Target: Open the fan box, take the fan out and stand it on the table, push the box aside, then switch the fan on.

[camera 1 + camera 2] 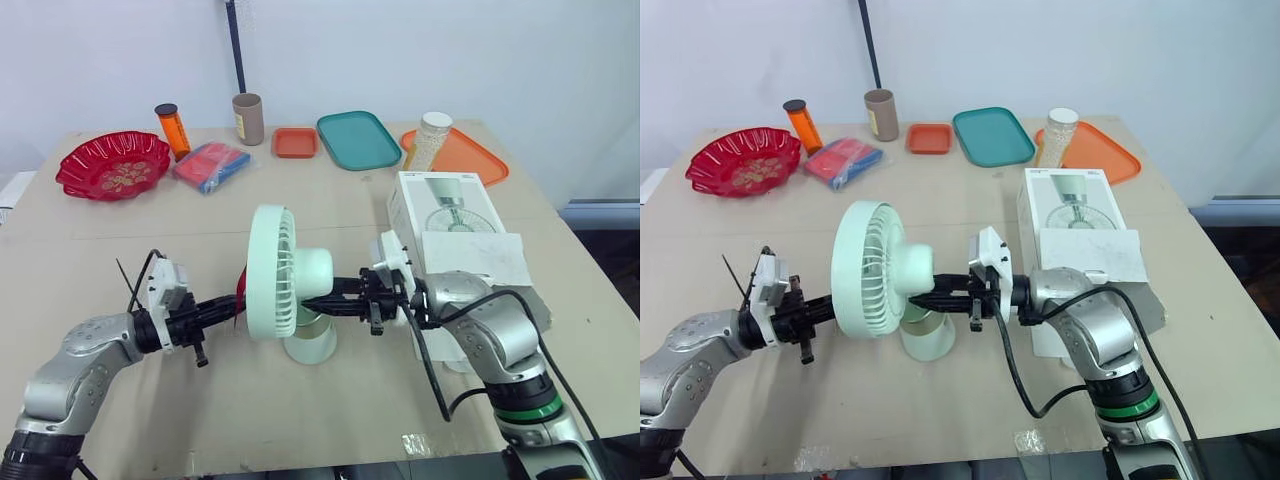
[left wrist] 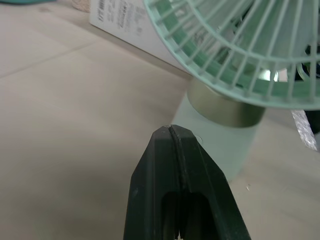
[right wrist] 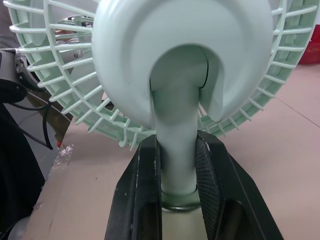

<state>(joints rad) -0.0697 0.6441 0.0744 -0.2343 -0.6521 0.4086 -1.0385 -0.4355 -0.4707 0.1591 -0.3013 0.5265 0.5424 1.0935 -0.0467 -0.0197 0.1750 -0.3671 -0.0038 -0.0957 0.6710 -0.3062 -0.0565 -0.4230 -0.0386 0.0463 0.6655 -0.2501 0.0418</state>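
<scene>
Right claw (image 3: 177, 145) clamps fan (image 1: 272, 270) neck; left claw (image 2: 170, 132), closed, half-hidden behind fan.

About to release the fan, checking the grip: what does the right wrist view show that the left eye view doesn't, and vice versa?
Right wrist view: the right gripper has a finger pressed on each side of the fan's neck, just above the base. Left eye view: the fan stands on the table, the box lies to the robot's right of it, and the left gripper points at the grille's front. Both: the grille and the right gripper at the neck.
</scene>
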